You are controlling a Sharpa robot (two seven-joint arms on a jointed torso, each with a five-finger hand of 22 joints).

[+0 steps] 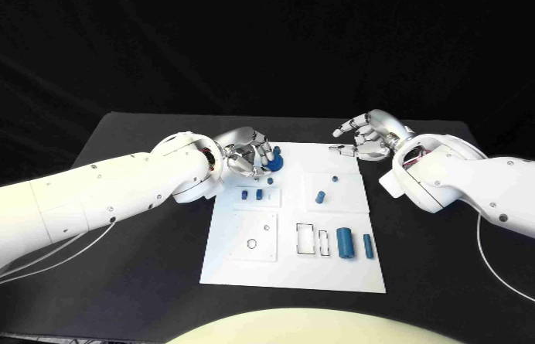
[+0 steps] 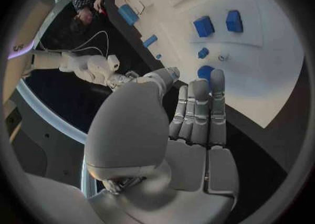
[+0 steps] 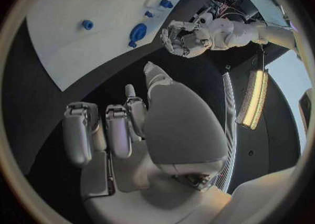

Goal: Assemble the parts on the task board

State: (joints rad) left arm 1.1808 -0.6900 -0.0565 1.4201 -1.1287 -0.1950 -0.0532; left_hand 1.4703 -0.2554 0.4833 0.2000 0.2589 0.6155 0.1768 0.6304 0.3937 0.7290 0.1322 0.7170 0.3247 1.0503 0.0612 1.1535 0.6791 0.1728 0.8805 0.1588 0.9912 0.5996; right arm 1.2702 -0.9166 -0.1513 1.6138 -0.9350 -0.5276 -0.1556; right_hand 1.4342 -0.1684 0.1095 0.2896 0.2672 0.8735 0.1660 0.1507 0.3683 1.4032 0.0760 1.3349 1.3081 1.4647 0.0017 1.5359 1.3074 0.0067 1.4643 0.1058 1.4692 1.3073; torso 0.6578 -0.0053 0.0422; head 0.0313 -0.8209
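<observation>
**Both hands at the far end of the board, nothing held**

We see our left hand (image 1: 247, 155) at the far left corner of the white board (image 1: 292, 274), fingers held straight and side by side, with nothing between them. In the left wrist view the fingertips (image 2: 217, 80) reach over a round blue disc (image 2: 205, 72) that lies near the board's far edge; we cannot tell whether they touch it. In the head view that disc (image 1: 275, 159) peeks out just beside the hand.

Our right hand (image 1: 365, 137) hovers off the board's far right corner, over the black table (image 1: 145, 282), fingers loosely curled and apart, holding nothing. From the right wrist view its fingers (image 3: 79, 132) hang over dark table, with the board's edge beyond them.

Moving outward along the board, two small blue blocks (image 1: 252, 195) sit side by side on a raised white tile near the left hand. A short blue peg (image 1: 333, 180) and a slanted blue pin (image 1: 320, 197) lie toward the right side. Nearer the robot, a thick blue cylinder (image 1: 345, 243) lies next to a thinner blue rod (image 1: 367, 243), both beside rectangular outlines (image 1: 305, 238) marked on the board.
</observation>
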